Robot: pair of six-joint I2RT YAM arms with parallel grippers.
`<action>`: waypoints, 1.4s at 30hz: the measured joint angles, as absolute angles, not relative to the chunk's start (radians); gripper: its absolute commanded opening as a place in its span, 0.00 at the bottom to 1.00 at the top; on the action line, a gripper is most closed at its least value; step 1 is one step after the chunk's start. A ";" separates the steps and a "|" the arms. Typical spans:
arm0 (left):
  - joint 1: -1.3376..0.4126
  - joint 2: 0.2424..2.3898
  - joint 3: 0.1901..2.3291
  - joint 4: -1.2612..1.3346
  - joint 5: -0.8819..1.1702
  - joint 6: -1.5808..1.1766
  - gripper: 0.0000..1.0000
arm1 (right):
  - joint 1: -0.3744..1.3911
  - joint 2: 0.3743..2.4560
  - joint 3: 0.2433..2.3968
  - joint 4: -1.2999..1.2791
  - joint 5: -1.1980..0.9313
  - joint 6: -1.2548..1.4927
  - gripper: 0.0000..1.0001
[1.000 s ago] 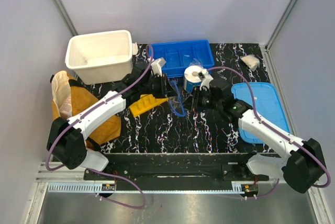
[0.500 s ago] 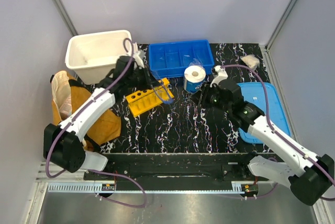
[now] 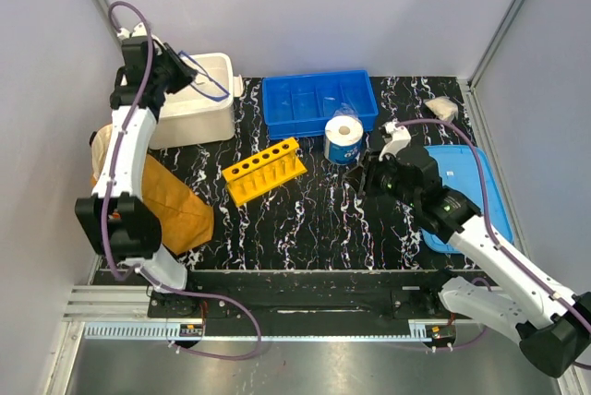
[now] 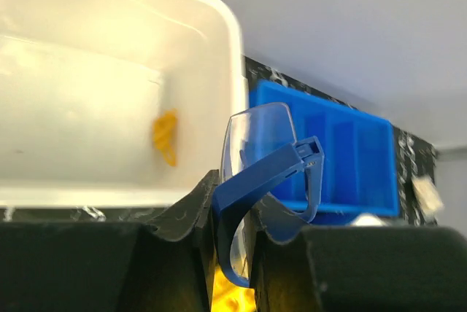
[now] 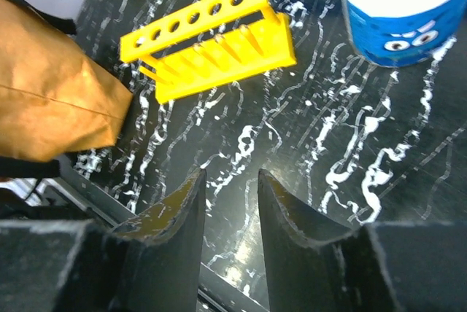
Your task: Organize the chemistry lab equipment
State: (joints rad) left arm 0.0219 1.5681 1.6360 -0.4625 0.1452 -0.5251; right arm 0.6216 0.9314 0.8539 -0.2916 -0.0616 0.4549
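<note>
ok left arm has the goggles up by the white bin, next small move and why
Probably lower the left gripper into the white bin before opening. It pinches the goggles by the blue front frame and lens, above the bin near its rim, so releasing here might catch the edge. A small yellow piece already lies inside.
</note>
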 measured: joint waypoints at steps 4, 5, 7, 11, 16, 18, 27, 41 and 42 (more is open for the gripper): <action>0.097 1.725 1.745 -0.469 0.132 -0.529 0.23 | 0.622 0.902 0.862 -0.366 -0.026 0.390 0.41; 0.113 1.760 1.766 -0.471 0.127 -0.532 0.23 | 0.622 0.892 0.865 -0.381 -0.014 0.378 0.41; 0.138 1.827 1.796 -0.469 0.123 -0.543 0.23 | 0.622 0.875 0.872 -0.405 0.008 0.360 0.41; 0.159 1.939 1.853 -0.470 0.109 -0.554 0.24 | 0.622 0.867 0.896 -0.421 0.036 0.337 0.41; 0.159 2.067 1.948 -0.459 0.077 -0.550 0.28 | 0.622 0.923 0.934 -0.425 0.045 0.318 0.41; 0.157 2.099 1.965 -0.456 0.062 -0.546 0.29 | 0.622 0.946 0.935 -0.424 0.045 0.317 0.41; 0.157 2.166 1.976 -0.452 0.031 -0.522 0.51 | 0.622 1.031 0.940 -0.386 0.045 0.319 0.42; 0.156 2.100 1.976 -0.504 0.043 -0.493 0.64 | 0.617 1.058 0.966 -0.411 0.123 0.393 0.41; 0.154 2.074 1.970 -0.512 0.056 -0.486 0.65 | 0.609 1.061 0.967 -0.414 0.128 0.394 0.41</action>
State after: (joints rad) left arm 0.1535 2.0743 1.9697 -0.5117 0.0563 -0.4862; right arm 0.6086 1.0611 0.9672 -0.4137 0.1280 0.3939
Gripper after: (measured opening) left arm 0.639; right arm 0.416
